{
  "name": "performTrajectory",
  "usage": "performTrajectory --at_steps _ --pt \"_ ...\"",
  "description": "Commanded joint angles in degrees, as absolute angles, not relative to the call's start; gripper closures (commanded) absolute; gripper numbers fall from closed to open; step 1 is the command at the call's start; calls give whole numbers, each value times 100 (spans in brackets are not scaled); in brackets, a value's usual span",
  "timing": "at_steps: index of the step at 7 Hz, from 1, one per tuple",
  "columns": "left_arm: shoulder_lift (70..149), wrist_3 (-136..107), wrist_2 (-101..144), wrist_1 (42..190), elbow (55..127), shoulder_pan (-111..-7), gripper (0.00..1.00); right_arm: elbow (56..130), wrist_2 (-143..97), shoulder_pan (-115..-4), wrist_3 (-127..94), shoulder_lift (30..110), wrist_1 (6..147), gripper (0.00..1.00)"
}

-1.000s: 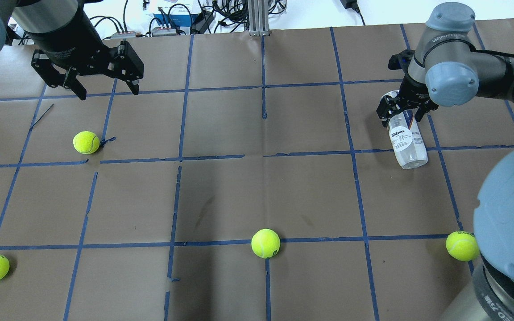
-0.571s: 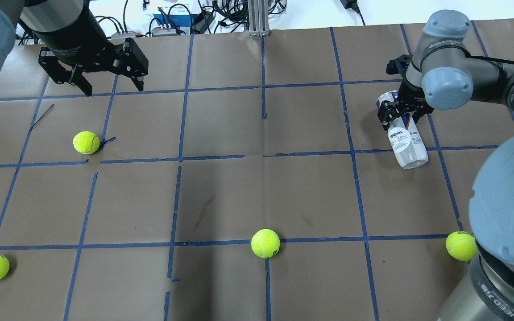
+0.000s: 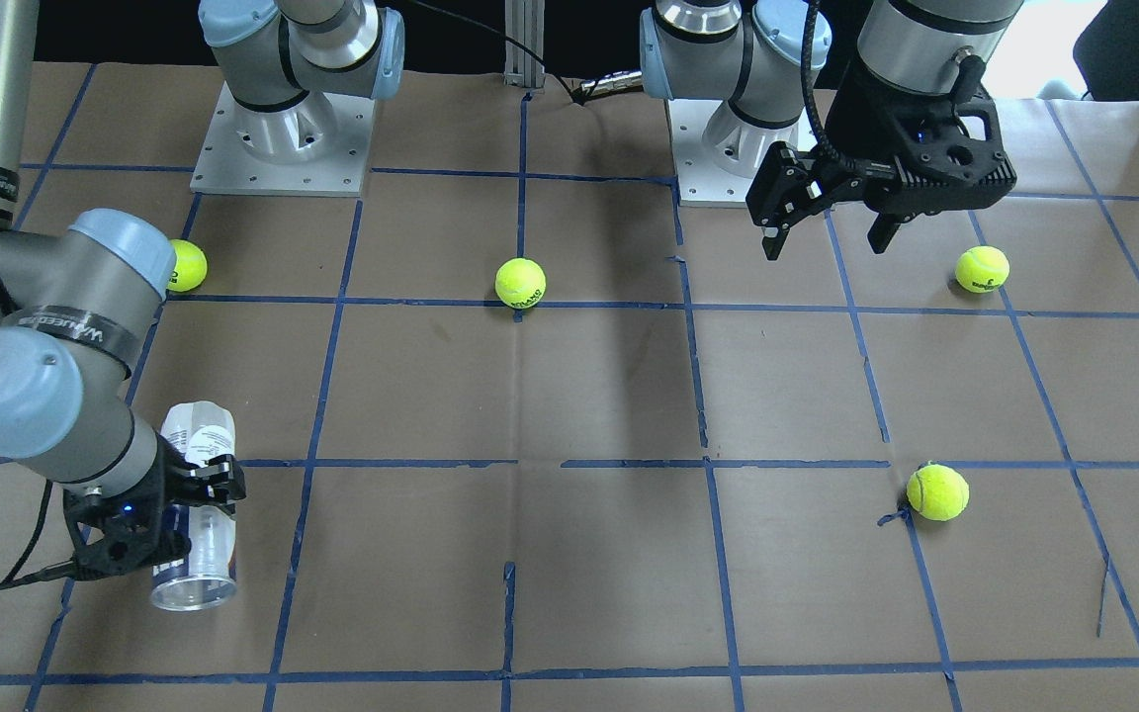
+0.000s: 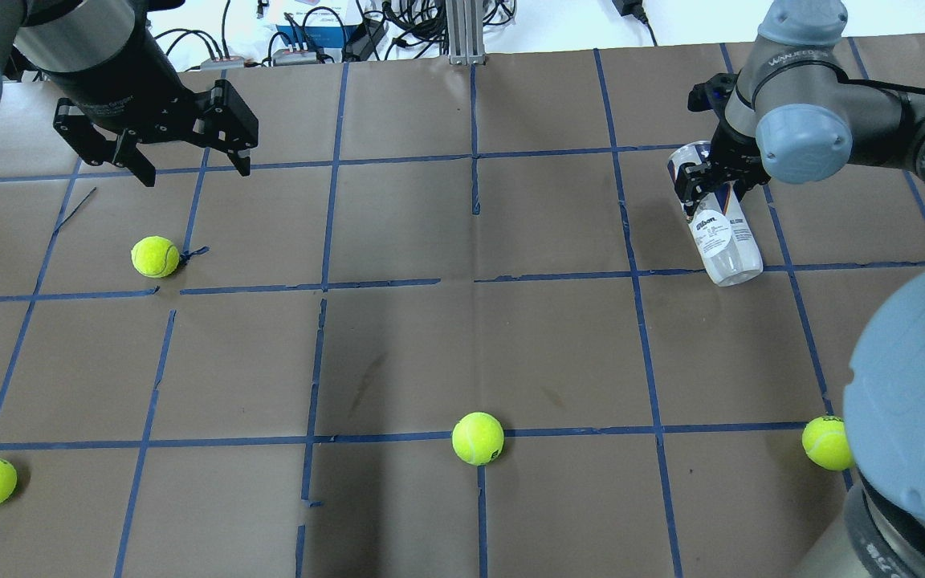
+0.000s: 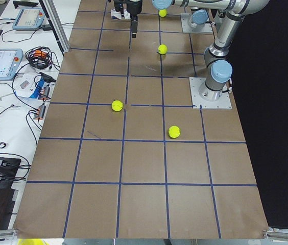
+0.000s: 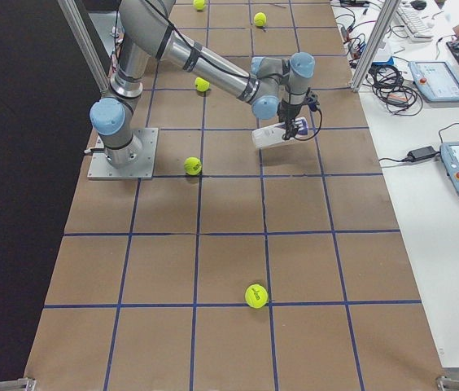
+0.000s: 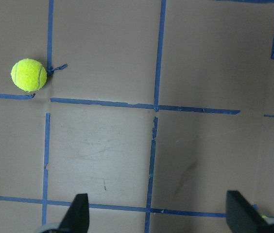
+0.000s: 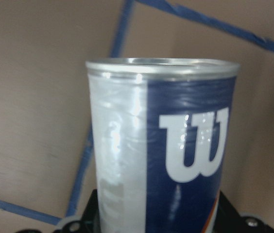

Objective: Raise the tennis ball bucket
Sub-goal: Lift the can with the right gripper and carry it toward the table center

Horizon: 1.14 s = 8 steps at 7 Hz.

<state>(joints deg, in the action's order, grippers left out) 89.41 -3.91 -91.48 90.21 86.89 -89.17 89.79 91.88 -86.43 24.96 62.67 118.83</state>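
The right tool [image 4: 711,191] is clamped around the tennis ball tube [image 4: 726,241] at its navy part; the tube lies tilted on its side, and whether it touches the worktop [image 4: 462,345] is unclear; well apart from the tube, the left tool [image 4: 193,167] hangs spread wide, holding nothing.

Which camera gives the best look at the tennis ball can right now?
Overhead exterior: nearly the whole can shows, with the right hand clamped on its navy part. Front-facing hides its middle behind the hand; the right wrist view crops to rim and W; exterior right shows it small.
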Motion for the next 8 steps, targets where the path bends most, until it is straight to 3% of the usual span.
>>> performTrajectory --at_steps 1,4,8 --pt "9113 -360 -9176 9009 8570 -8895 0 8239 9211 -9813 3247 6066 11971 24" --pt "9123 -369 -9115 9009 8639 -8912 0 7893 9237 -10947 5373 5610 12784 24" --pt "9105 -413 -9105 9009 8613 -8877 0 7910 9420 -11083 7284 5116 13509 24"
